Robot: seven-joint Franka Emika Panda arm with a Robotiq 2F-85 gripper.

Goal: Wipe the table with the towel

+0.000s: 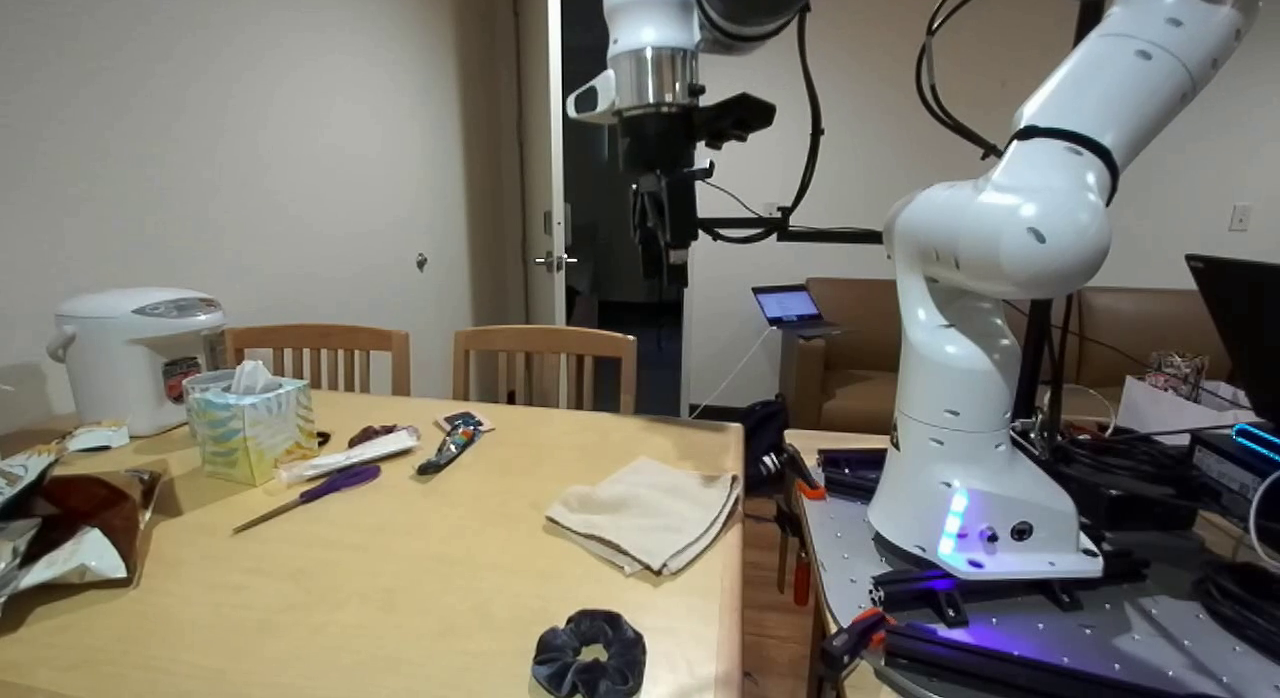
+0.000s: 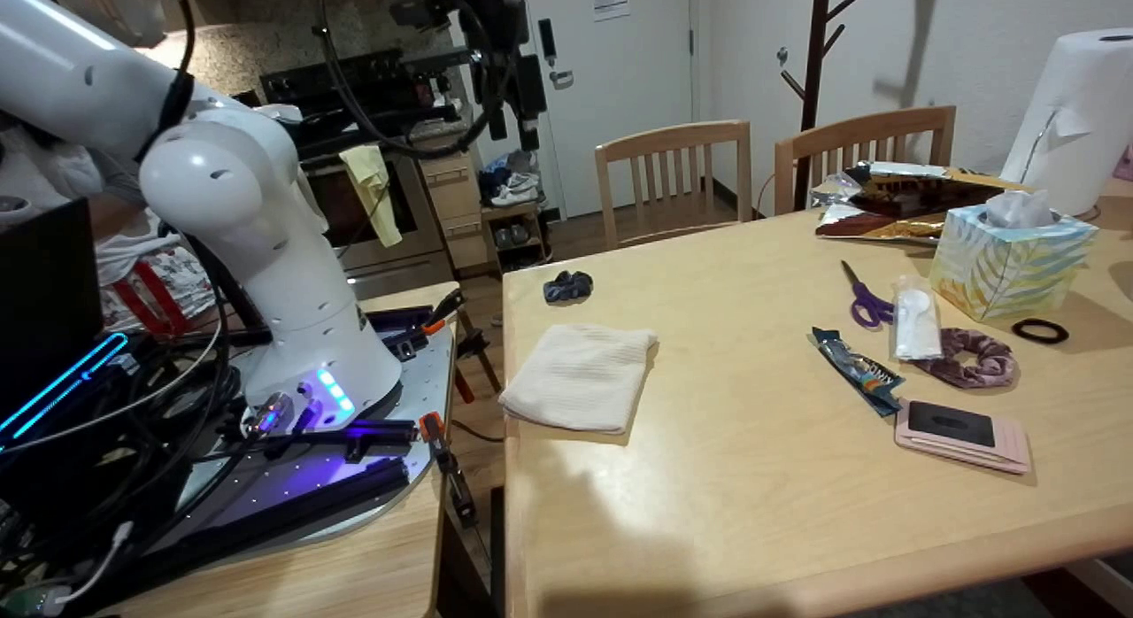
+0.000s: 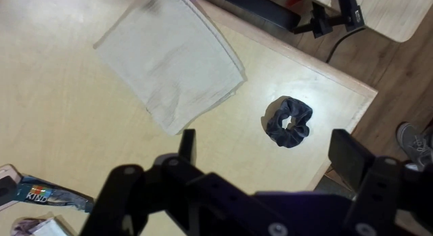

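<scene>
The towel (image 1: 645, 515) lay on the table (image 1: 400, 598), folded into a roughly square pad near the edge that faced the robot's base (image 1: 985, 498); in both exterior views one of its corners reached that edge. Its sides looked too alike for me to tell a clear long axis. It sat skewed to the table: in the wrist view its layered side slanted from the top down to the right, drawing away from the table's edge as it went. One corner there pointed towards the bottom of the view, and another pointed right, to the side where the dark scrunchie (image 3: 289, 122) lay, apart from the cloth. The gripper (image 3: 264, 141) hung well above the table, its fingers (image 3: 348, 158) spread wide and holding nothing. The purple scissors (image 1: 335, 486), a KIND wrapper (image 3: 39, 195) and a tissue box (image 1: 240, 433) lay or stood well apart from the towel.
</scene>
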